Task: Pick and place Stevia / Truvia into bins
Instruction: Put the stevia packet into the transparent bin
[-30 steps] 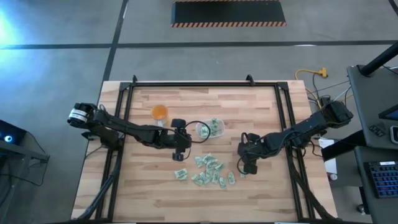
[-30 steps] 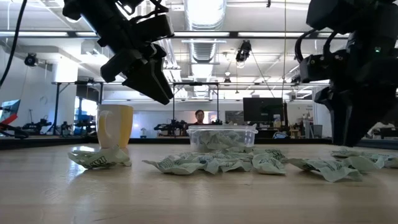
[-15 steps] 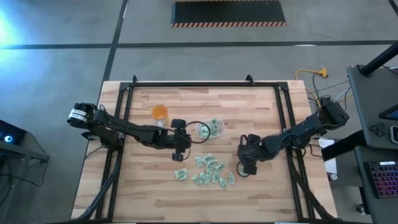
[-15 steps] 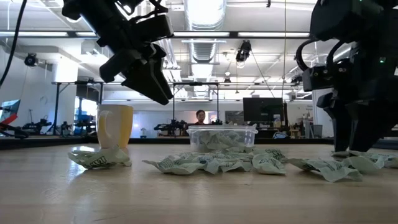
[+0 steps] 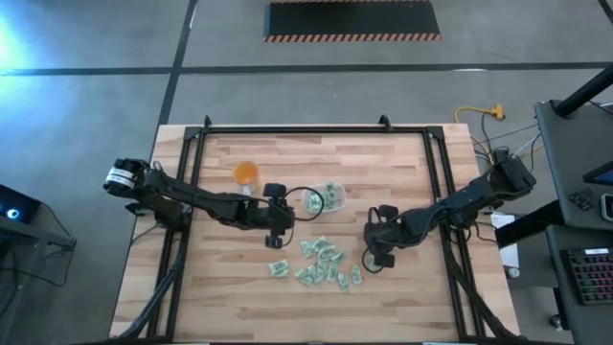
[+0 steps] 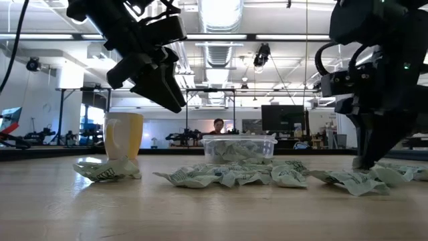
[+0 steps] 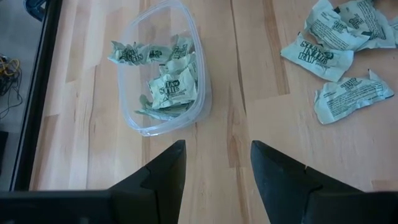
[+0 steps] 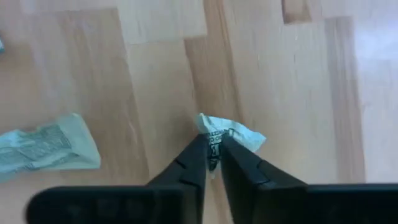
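Green and white Stevia packets (image 5: 323, 264) lie in a loose pile on the wooden table. More of them sit inside the clear tub (image 5: 324, 198), which stands just beyond the pile. My right gripper (image 8: 212, 142) is down at the table on the pile's right side (image 5: 368, 259), shut on one crumpled packet (image 8: 239, 134). Another packet (image 8: 46, 149) lies flat close by. My left gripper (image 7: 217, 155) hangs open above the table, left of the tub (image 7: 165, 81), with nothing between its fingers. My right gripper pinches the crumpled packet by one edge (image 8: 214, 134) between its two fingertips. The fingers come from above, pointing down at the table (image 6: 366, 163). The rest of the packet lies on the wood just past the fingertips.
An orange cup (image 5: 246, 172) stands at the far left of the tub. A single packet (image 5: 279, 267) lies apart on the pile's left. A black frame (image 5: 316, 129) runs round the table's far and side edges. Bare wood lies along the near edge.
My right gripper has come down to the table at the pile's right side, shifting slightly toward the pile, and has shut on a packet there. The packet still lies on the table.
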